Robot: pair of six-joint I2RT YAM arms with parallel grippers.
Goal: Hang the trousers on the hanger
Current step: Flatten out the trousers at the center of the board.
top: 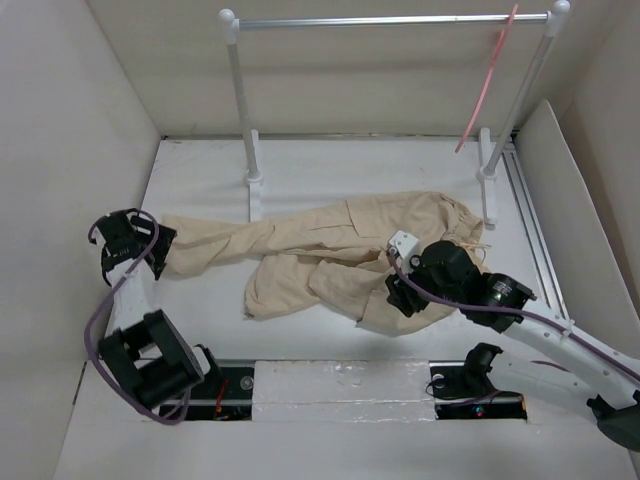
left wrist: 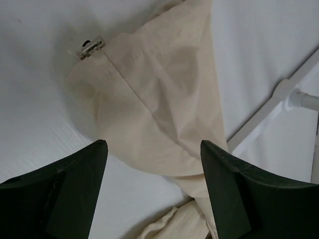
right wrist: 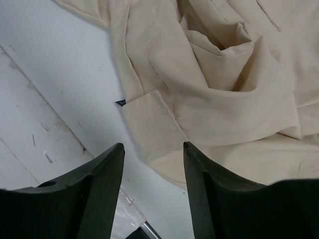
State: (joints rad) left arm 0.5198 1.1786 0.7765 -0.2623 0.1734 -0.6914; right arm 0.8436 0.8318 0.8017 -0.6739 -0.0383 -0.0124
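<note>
The beige trousers (top: 330,250) lie crumpled across the middle of the white table, one leg stretched left. The pink hanger (top: 487,82) hangs from the silver rail at the back right. My left gripper (top: 150,252) is open over the left leg end; in the left wrist view the cloth (left wrist: 164,99) lies between and beyond the fingers, with a small metal clip (left wrist: 90,48) at its edge. My right gripper (top: 400,290) is open above the trousers' near edge; the right wrist view shows folded cloth (right wrist: 214,89) just ahead of the fingertips, nothing held.
The clothes rail (top: 390,20) on white posts (top: 246,110) stands at the back, its feet beside the trousers. White walls close in the left and right sides. A metal rail (top: 530,220) runs along the right edge.
</note>
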